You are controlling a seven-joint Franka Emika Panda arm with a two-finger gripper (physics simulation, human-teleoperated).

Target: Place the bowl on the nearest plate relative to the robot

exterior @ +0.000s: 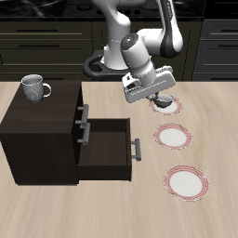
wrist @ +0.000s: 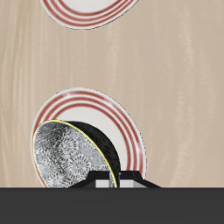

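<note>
The bowl (wrist: 72,157) hangs tilted in my gripper (wrist: 112,179), its speckled grey inside turned toward my wrist camera and its thin yellow-edged rim pinched where my fingers meet it. My two fingers are closed on that rim — only their tips show in the wrist view, and in the exterior view the bowl shows below my gripper (exterior: 160,97).

Directly beneath the bowl lies the plate (wrist: 122,122), white with red-pink rings round its edge. The bowl is above it, tipped up on its side; I cannot tell whether its lowest edge touches the plate. In the exterior view this plate (exterior: 174,109) is the one farthest back on the worktop, closest to my base.

A second plate (exterior: 173,137) sits nearer the front edge, and a third plate (exterior: 187,182) lies closer still to the front edge, toward the front corner — the three form a row running from back to front.

Across the worktop, toward the opposite edge, stands a dark cabinet (exterior: 42,130) with its bottom drawer (exterior: 110,149) pulled open. A grey-white mug (exterior: 35,86) stands on the cabinet's top.
</note>
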